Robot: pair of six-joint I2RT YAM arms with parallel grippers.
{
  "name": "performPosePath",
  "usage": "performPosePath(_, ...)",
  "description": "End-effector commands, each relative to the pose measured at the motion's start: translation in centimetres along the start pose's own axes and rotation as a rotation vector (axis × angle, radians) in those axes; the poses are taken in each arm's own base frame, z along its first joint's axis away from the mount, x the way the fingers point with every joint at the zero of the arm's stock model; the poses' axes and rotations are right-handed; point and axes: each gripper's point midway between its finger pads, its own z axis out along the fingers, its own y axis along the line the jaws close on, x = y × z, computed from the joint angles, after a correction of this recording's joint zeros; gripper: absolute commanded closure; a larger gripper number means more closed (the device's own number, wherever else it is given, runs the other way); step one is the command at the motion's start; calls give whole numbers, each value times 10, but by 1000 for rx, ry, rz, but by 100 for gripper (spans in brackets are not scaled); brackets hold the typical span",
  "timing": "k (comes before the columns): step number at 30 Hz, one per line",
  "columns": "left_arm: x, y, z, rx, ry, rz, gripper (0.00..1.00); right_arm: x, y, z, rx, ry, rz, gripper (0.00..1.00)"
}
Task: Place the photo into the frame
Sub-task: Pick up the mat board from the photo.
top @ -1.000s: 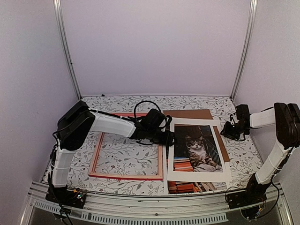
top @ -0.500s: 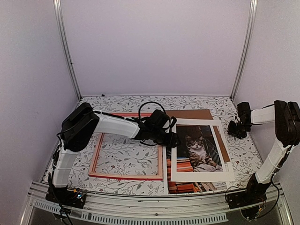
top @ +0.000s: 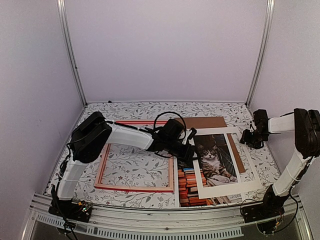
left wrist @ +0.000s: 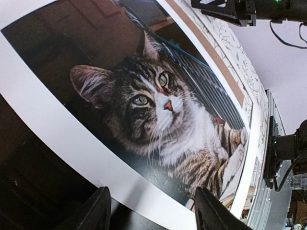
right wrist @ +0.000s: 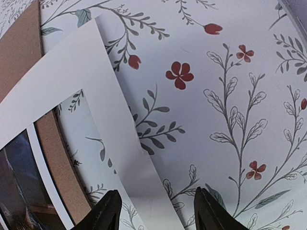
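Note:
The red frame lies flat and empty at the left of the floral table. To its right the cat photo lies under a skewed white mat board. The cat shows through the mat's window, and the photo's book part sticks out at the lower left. My left gripper is open at the mat's left rail, a finger on either side of a stretch of it. My right gripper is open low over the mat's far right rail.
A plain brown backing board lies beneath the photo and mat, showing at the back and right. Side walls with metal posts close in the table. Bare floral cloth lies to the right of the mat.
The mat board has slid and turned to the right along with my left gripper, uncovering the photo's books at the lower left. My right gripper's jaws have spread apart.

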Motion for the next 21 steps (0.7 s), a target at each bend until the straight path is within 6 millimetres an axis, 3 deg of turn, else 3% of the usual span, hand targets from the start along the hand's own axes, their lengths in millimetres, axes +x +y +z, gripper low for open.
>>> performPosePath(1,22,8,9,-47,61,-25,35,10,-11,7,28,33,6,42)
performPosePath(7,29,20,-8,-146,58,-112,23,19,-8,10,-4,52,3,42)
performPosePath(14,44,3,-13,-54,78,-266,12,29,-2,4,-56,52,19,43)
performPosePath(16,37,-6,-11,-7,61,-295,11,32,2,2,-82,52,28,43)
performPosePath(21,40,-21,-2,77,108,-448,11,34,8,3,-117,71,34,43)
